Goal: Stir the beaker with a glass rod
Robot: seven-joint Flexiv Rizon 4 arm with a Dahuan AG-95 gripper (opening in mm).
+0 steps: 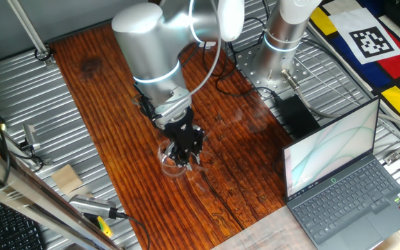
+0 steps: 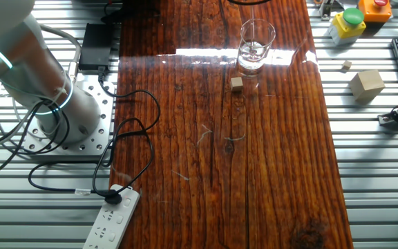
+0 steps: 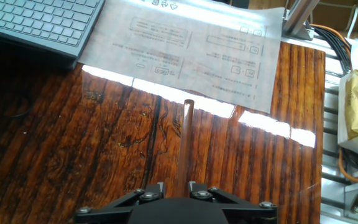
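A printed sheet (image 3: 185, 50) lies at one end of the counter (image 2: 275, 173) beside the one laptop (image 1: 346, 173); its writing is too small to read. A black-and-white square marker (image 1: 372, 42) sits on a coloured board past the counter's far corner.

One beaker (image 2: 256, 45) stands well in from the ends of the counter; whether it holds liquid cannot be told. One small tan cube (image 2: 237, 84) lies just beside it, and two more tan blocks (image 2: 366, 84) rest off the long edge. One white power strip (image 2: 110, 220) lies off the opposite long edge.

The hand (image 3: 176, 186) has its fingers nearly closed on the glass rod (image 3: 186, 134), which projects straight out over the wood.
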